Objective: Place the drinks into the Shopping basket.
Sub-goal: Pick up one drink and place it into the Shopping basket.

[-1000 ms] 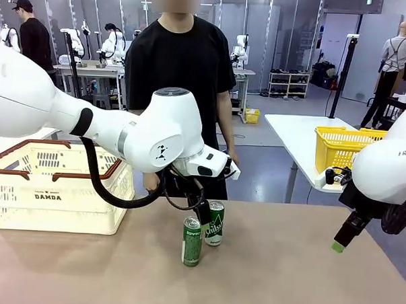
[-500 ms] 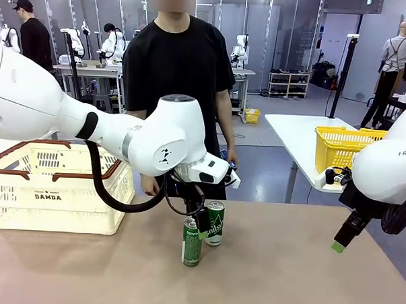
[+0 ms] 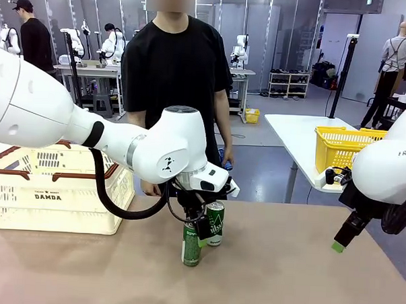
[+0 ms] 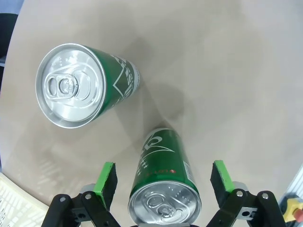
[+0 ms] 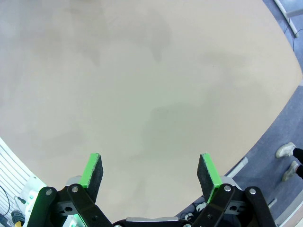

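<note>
- Fingers [image 4: 106, 182] of L gripper [image 4: 164, 182] spread wide, straddling near green can [image 4: 163, 189]; pads apart from its sides, nothing gripped.
- R gripper [image 5: 150, 172] also spread, empty, over bare table [image 5: 142, 71] at robot's right.
- Both drinks upright mid-table; far green can [image 4: 78, 85] just beside near one, not touching.
- Step, by my read: grab near can. Go a bit lower so pads meet the body below the top rim, centre it, close evenly. Thin wall, so don't crush.
- Room: far can sits close to one finger; lift straight up before swinging.
- Shopping basket [image 3: 25, 205] at table's left edge, well apart; path btwn looks open. Clear its rim + handles going in.
</note>
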Action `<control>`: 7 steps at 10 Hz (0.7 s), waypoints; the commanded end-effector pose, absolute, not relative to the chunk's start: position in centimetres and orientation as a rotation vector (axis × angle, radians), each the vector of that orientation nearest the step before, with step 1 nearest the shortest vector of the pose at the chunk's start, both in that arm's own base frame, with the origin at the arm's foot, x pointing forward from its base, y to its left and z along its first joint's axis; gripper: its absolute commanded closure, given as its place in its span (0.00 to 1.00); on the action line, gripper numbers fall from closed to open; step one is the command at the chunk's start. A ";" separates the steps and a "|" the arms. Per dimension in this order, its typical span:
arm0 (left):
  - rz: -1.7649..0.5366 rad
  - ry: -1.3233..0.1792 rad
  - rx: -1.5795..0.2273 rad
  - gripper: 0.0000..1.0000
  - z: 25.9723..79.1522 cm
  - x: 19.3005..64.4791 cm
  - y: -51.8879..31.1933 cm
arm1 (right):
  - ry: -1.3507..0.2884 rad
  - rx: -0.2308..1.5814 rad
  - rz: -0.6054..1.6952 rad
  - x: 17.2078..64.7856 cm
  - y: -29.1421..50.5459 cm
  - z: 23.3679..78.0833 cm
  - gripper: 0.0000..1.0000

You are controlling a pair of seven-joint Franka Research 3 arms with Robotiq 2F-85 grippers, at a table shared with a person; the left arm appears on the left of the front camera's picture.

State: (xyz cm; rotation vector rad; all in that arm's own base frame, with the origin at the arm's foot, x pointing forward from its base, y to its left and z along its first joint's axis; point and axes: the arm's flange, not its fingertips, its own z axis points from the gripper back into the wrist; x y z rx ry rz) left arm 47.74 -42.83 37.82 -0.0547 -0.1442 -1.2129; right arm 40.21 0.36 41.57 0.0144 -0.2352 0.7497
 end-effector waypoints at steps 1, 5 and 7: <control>-1.201 -0.119 -0.031 0.00 37.9 48.1 -43.3 | -0.232 0.016 0.758 40.1 0.2 41.6 0.00; -1.206 -0.087 -0.019 0.24 37.9 47.9 -43.2 | -0.232 0.016 0.758 40.1 0.2 41.6 0.00; -1.201 -0.076 -0.029 0.44 37.9 47.8 -43.3 | -0.232 0.016 0.758 40.1 0.2 41.6 0.00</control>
